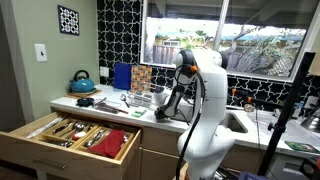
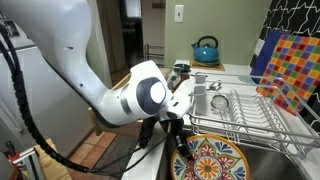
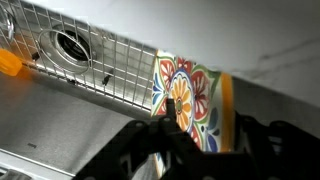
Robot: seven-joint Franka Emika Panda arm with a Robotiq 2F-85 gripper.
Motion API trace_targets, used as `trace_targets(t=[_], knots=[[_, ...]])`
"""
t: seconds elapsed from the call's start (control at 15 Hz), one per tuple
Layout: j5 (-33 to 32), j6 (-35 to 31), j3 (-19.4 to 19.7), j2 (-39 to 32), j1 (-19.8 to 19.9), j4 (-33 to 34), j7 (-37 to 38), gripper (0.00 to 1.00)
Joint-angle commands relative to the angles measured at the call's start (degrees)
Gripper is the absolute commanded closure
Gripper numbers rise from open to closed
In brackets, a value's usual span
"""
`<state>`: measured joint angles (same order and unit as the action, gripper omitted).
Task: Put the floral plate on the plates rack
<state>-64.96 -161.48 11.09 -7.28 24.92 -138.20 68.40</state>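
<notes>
If tool (image 2: 178, 145) hold on plate (image 2: 205, 160) rim is shallow, plate slips on lift, drops into sink (image 2: 280, 162). Plate at lower centre, just under rack (image 2: 245, 108) front wires; could snag there. Tool clamped or apart: apart.

Blue kettle (image 1: 82, 79), open cutlery drawer (image 1: 50, 152) (wooden, divided).
</notes>
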Motion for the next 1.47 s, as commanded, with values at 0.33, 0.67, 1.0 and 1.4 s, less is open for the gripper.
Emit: trace_targets(t=[0.33,0.67,1.0,1.4], knots=[[-0.7,0.2,0.2,-0.8,-0.1,0.7,1.8,0.79],[-0.7,0.2,0.3,-0.4,0.0,0.8,2.0,0.94],[-1.1,1.6,0.4,0.4,-0.2,0.7,2.6,0.93],[-2.5,7.3,0.7,3.9,-0.4,0.2,3.1,0.93]])
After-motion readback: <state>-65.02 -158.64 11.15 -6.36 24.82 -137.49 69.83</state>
